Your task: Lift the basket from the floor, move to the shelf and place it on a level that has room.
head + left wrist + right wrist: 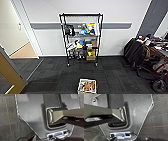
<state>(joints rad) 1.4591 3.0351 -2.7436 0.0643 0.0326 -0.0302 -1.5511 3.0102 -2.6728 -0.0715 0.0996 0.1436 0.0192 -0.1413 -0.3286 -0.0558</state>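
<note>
The rectangular cream woven basket (87, 86) sits on the dark grey carpet-tile floor (57, 75) at the lower middle of the head view, its lower part cut by the picture's edge; orange and pale things lie inside it, too blurred to name. Well apart from it, straight ahead against the pale wall, stands the tall narrow black metal wire rack (81, 38) on small caster wheels. Its topmost wire-grid tier (81, 15), spanning the post tips, is bare, while the lower tiers hold a crowd of blue, yellow and dark toys and a brown cardboard box (91, 55) near the bottom. To the left an open doorway shows tan wooden flooring (23, 52), and a tan door edge (8, 75) stands in the lower left corner. On the right a dark cloth (135, 51) hangs over cluttered furniture. The left wrist view looks down on grey robot housing above the carpet, and the right wrist view shows the same kind of housing with a thin red line (155, 126) in the carpet beside it. Both claws are fully open, and neither holds anything.
</note>
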